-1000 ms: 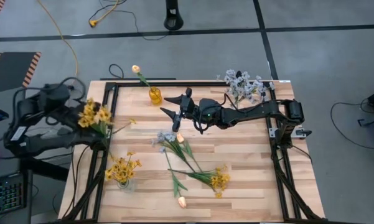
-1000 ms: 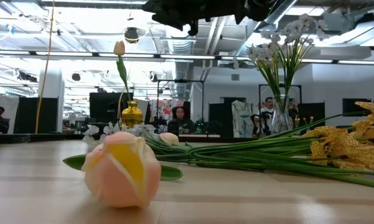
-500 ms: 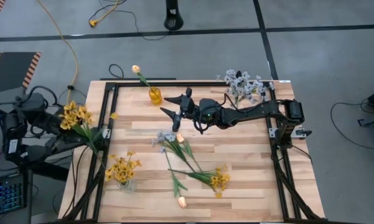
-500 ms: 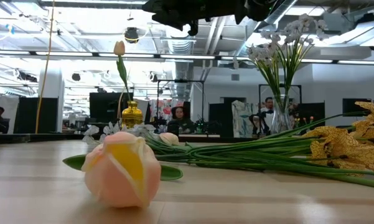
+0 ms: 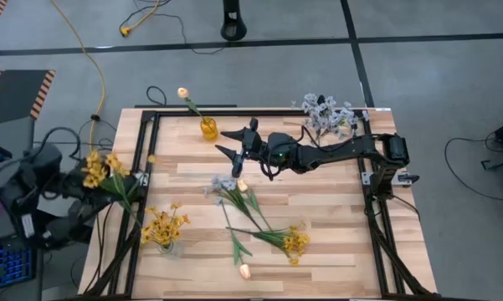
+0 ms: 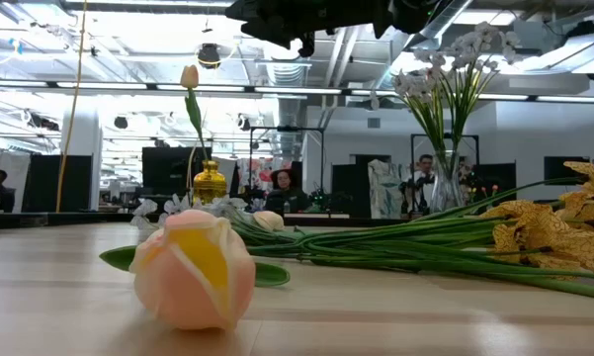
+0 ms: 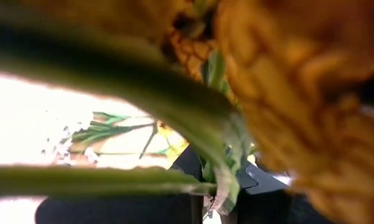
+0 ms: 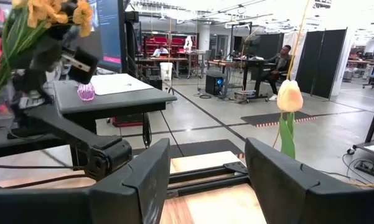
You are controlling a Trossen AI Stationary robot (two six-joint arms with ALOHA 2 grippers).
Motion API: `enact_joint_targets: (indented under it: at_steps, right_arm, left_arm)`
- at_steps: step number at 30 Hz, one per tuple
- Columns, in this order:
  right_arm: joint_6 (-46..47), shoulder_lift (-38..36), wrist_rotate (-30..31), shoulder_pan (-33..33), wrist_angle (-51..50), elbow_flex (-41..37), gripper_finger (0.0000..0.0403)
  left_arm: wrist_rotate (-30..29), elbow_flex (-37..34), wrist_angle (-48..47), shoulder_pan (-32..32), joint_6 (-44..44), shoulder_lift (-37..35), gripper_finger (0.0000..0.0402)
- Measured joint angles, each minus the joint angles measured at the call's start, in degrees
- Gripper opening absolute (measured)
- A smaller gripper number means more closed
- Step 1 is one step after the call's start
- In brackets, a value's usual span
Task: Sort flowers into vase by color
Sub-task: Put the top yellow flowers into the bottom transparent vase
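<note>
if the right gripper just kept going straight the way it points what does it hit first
Probably nothing on the table. The open right gripper points toward the table's left edge, passing beside the amber vase holding one peach tulip. Farther along is the left arm's yellow sprig; depth is unclear.

I see a tabletop point(image 5: 335, 217) of pale, smooth wooden planks with a matt finish, framed by black metal rails point(image 5: 372, 209). The tulip bud point(image 6: 194, 267) looks like soft matt cloth. The yellow vase point(image 5: 208, 128) is glossy.
</note>
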Motion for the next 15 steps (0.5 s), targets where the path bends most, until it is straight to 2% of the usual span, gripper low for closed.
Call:
enact_joint_targets:
  at_steps: [5,7,10,15]
  right_arm:
    - [0.0,0.0,0.0,0.0,0.0,0.0,0.0234]
    - [0.0,0.0,0.0,0.0,0.0,0.0,0.0234]
    - [0.0,0.0,0.0,0.1,0.0,0.0,0.0234]
    - [0.0,0.0,0.0,0.3,0.0,0.0,0.0234]
  left_arm:
    - [10.9,0.1,-0.4,9.5,1.1,-3.3,0.0006]
    - [13.5,0.1,-1.7,12.0,1.2,-3.7,0.0006]
    - [15.6,0.1,-7.4,14.7,4.5,-3.7,0.0006]
    - [15.8,0.8,-7.3,15.7,5.6,-4.5,0.0006]
